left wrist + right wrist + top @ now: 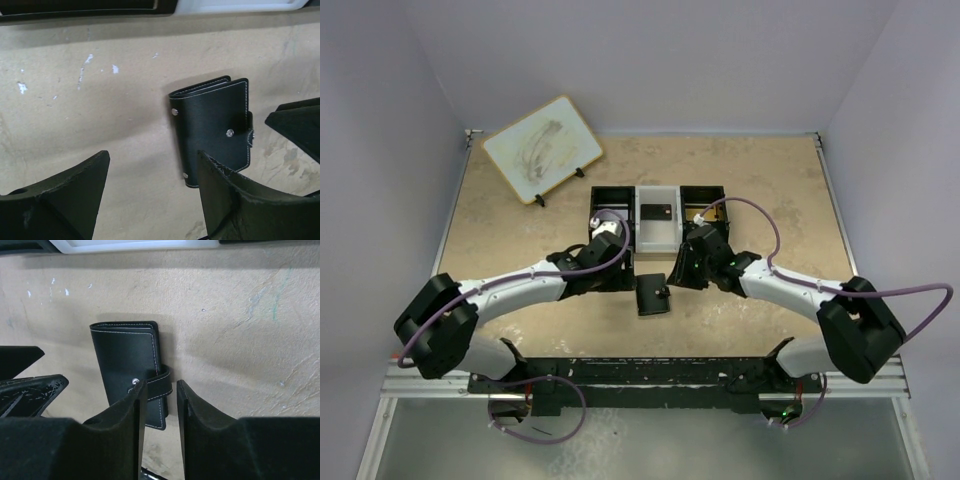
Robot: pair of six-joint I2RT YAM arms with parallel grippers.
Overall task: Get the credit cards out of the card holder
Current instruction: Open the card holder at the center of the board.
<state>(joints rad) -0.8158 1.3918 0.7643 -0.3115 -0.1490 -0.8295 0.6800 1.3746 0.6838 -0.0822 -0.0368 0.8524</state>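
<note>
Holder (653,296) shown shut and flat on the table (500,230), just nearer the arms than the tray (610,192) and between the two grippers. Its strap (159,379) stands loose at the open edge, off the stud (229,132), but no card can be drawn until the holder is opened. Opening it is judged to be the step in hand.

Left gripper (152,157) is spread wide and held low beside the holder. One finger (235,200) overlaps the holder's near corner in the wrist view, a stance suited to bracing it.

Right gripper (161,390) is set at the opposite side, its fingers drawn to a narrow slit. The strap's end is seen in that slit, a placing in keeping with having plucked it off the stud. Whether the strap is pinched or only hovered over cannot be told.

Counts:
- One holder, with one strap.
- One dark card (658,212), judged so by shape, lying flat in the tray's white middle compartment. No card is seen at the holder, since it is shut.
- One tray of three compartments, the outer two black.
- One board (542,148), propped on a stand at the far left.
</note>
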